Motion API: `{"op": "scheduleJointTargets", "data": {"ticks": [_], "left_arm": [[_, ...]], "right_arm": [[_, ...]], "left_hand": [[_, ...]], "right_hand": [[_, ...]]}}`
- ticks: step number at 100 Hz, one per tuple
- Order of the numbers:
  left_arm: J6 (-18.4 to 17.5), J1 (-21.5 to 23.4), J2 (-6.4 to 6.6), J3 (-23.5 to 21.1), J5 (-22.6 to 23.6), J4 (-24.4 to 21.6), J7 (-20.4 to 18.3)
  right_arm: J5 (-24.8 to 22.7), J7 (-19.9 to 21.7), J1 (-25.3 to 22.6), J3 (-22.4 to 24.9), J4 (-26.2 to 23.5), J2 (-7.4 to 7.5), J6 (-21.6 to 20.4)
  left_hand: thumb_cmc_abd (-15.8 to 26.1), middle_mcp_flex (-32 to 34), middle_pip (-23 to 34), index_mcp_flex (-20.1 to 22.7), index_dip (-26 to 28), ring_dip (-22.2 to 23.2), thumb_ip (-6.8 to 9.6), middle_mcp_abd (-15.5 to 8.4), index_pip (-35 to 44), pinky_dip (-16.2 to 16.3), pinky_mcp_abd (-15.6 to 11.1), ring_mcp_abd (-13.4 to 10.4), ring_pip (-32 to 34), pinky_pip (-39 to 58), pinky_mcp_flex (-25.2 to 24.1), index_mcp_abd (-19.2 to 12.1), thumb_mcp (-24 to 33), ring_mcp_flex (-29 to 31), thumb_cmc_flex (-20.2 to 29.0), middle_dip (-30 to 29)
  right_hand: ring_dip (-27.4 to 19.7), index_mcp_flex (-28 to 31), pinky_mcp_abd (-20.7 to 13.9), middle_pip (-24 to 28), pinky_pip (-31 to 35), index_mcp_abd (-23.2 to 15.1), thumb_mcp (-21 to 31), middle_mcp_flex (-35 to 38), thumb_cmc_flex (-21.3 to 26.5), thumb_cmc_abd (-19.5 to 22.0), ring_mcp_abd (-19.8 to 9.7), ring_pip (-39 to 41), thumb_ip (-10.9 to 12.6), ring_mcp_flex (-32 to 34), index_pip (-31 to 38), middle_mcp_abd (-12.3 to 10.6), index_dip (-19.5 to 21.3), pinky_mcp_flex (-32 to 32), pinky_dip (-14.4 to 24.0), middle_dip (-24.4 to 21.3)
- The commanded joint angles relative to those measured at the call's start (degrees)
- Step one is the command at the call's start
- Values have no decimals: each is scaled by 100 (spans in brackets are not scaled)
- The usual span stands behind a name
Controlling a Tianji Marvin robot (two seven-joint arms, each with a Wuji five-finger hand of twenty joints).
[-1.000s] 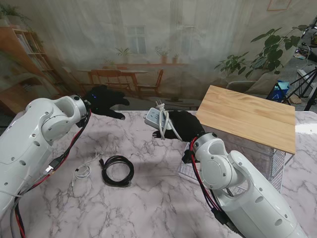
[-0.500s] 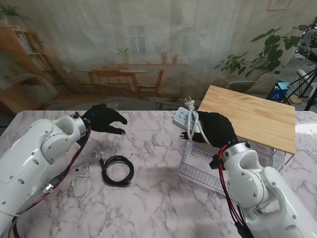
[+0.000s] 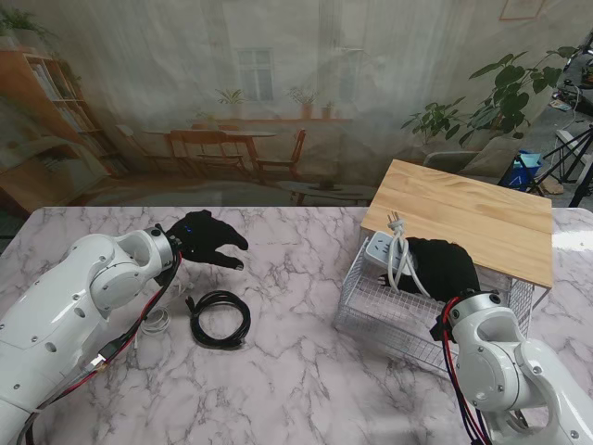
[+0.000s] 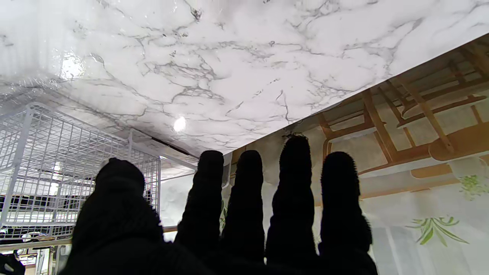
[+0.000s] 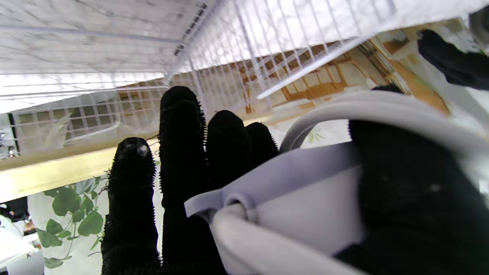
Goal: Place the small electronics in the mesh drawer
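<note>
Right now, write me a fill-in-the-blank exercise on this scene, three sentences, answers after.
1. The right hand holds a white ____ over the mesh drawer.
2. The coiled black cable lies on the ____ table.
3. The left hand is ____, holding nothing.

Missing words: power strip; marble; open

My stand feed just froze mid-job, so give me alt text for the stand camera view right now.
The right hand holds a white power strip with its cord wrapped round it over the open mesh drawer, which sticks out from under a wooden top. On the marble table to the left lie a coiled black cable and a white cable; the left hand hovers open beyond them.
</note>
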Motion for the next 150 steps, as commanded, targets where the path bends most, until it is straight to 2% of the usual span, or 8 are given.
{"op": "scheduleJointTargets", "data": {"ticks": [1,36,63,99,117,141,150], "left_arm": [[31,7,-8,22,-13,49,-93],[49,39,5,14,14,49,-156],[103,23,6,83,-4,98,-178],[95,-54,12,201,-22,169,-208],[76,-100,19,248,-14,184,-250],[113,-140,20,336,-26,221,-275],[134,-150,19,368,-31,240,-270]], "right_arm": [[-108,62,-90,28,125,48,2],[-560,421,109,-23,601,138,82],[-624,600,486,-359,1136,187,263],[-1058,811,844,-681,1627,255,404],[-1104,854,1052,-795,1832,267,523],[-1217,979,1375,-982,2101,294,609],[-1303,1048,1483,-1065,2197,309,637]], "left_hand": [[253,46,41,33,5,93,120,1,35,145,60,8,158,192,9,25,97,98,63,103],[262,-29,22,-17,-9,87,119,-14,18,136,72,2,37,145,-57,20,90,-6,50,113],[267,-16,25,-17,-14,88,120,-8,13,142,68,-4,26,145,-63,22,91,-4,54,118],[277,-12,30,-21,-17,91,120,-10,12,148,62,-11,25,147,-60,10,93,-1,52,121],[279,-20,24,-28,-19,88,120,-10,9,150,60,-6,17,143,-64,14,93,-9,55,118],[284,-34,12,-44,-24,81,121,-9,-1,145,66,-8,2,124,-82,13,94,-25,54,113],[285,-45,5,-45,-25,76,121,-8,-5,135,69,-8,-7,98,-103,11,94,-33,56,109]], "right_hand": [[-8,258,-6,-121,98,-1344,1551,179,1106,1181,30,-353,-46,89,120,-226,-108,12,98,-50],[-22,248,-27,-124,96,-1391,1558,163,1091,1187,4,-402,-57,74,127,-249,-108,21,110,-64],[-63,207,-114,-149,109,-1446,1516,98,1117,1224,-23,-520,-82,-12,145,-248,-95,7,132,-84],[-81,168,-194,-197,131,-1568,1447,34,1097,1251,-74,-613,-68,-48,116,-283,-136,-26,199,-112],[-90,143,-218,-234,98,-1603,1412,-13,1101,1267,-82,-663,-60,-94,106,-285,-163,-54,211,-130],[-129,32,-307,-361,-11,-1722,1328,-218,1086,1313,-157,-823,-28,-324,-4,-307,-329,-171,207,-184],[-183,-95,-368,-583,-160,-1714,1276,-433,1062,1313,-198,-1004,19,-541,-144,-309,-622,-285,167,-294]]}}
